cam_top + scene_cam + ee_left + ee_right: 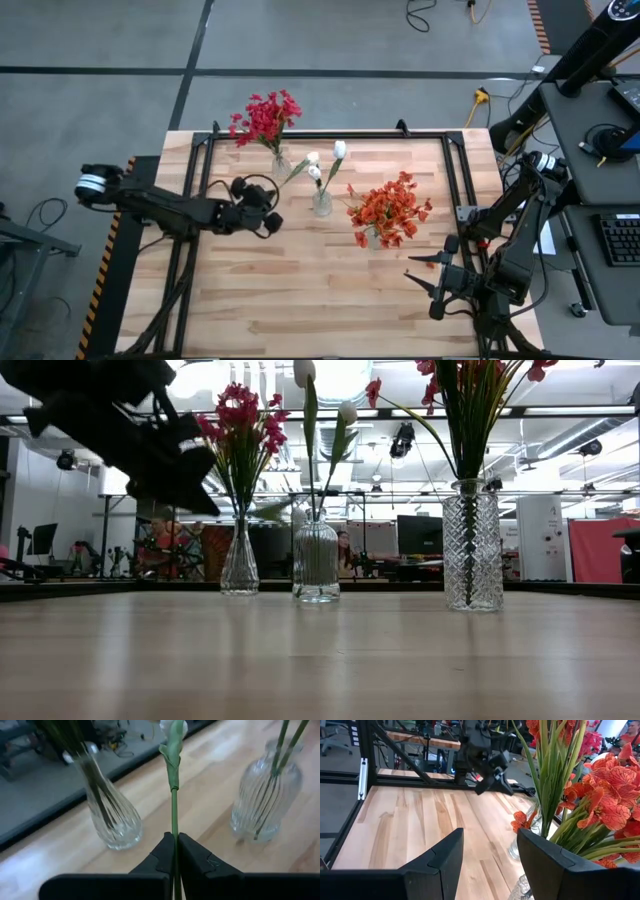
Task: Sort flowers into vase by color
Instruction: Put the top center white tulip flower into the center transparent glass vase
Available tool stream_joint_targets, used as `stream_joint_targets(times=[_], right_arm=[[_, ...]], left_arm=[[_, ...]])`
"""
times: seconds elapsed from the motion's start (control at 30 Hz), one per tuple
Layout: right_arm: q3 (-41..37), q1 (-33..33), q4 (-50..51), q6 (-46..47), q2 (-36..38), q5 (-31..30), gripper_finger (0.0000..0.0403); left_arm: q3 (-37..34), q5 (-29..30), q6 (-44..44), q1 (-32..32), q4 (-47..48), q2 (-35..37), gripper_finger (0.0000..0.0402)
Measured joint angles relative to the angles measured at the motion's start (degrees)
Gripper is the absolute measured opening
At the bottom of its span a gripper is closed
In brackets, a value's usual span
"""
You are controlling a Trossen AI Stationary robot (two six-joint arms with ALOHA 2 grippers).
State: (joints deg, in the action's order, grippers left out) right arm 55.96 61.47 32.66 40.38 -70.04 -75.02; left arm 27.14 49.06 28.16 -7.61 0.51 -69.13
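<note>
- Fingers (192, 857) of the left gripper (176, 851) are pressed together on the green stalk of a white-bud flower (173, 750), which runs up from between them (bud end away from the wrist).
- From above, that left gripper sits over the table (300, 290), just beside the crimson-flower vase (281, 161) and near the middle vase (322, 204), where other white buds (339, 150) stand.
- Orange-red flowers (388, 212) fill a third vase (472, 545) to the right of the middle one.
- Right gripper (487, 852) waits with its fingers partly open, empty, near the table's right front corner, the orange-red flowers close beside it.
</note>
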Motion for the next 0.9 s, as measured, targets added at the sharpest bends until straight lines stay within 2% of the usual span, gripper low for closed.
stream_joint_targets(times=[0.2,0.53,0.73,0.9], right_arm=[[0.0,0.0,-0.1,0.0,0.0,0.0,0.0178],[0.0,0.0,-0.1,-0.4,0.0,0.0,0.0178],[0.0,0.0,-0.1,-0.4,0.0,0.0,0.0178],[0.0,0.0,0.0,-0.4,-0.3,0.0,0.0178]], left_arm=[[3.9,7.1,-2.5,-3.3,7.8,5.2,0.0],[17.2,9.5,-5.8,-7.1,24.0,6.9,0.0],[27.1,14.9,-4.3,-9.7,37.7,6.6,0.0],[34.4,15.0,-4.7,-9.9,44.2,6.8,0.0]])
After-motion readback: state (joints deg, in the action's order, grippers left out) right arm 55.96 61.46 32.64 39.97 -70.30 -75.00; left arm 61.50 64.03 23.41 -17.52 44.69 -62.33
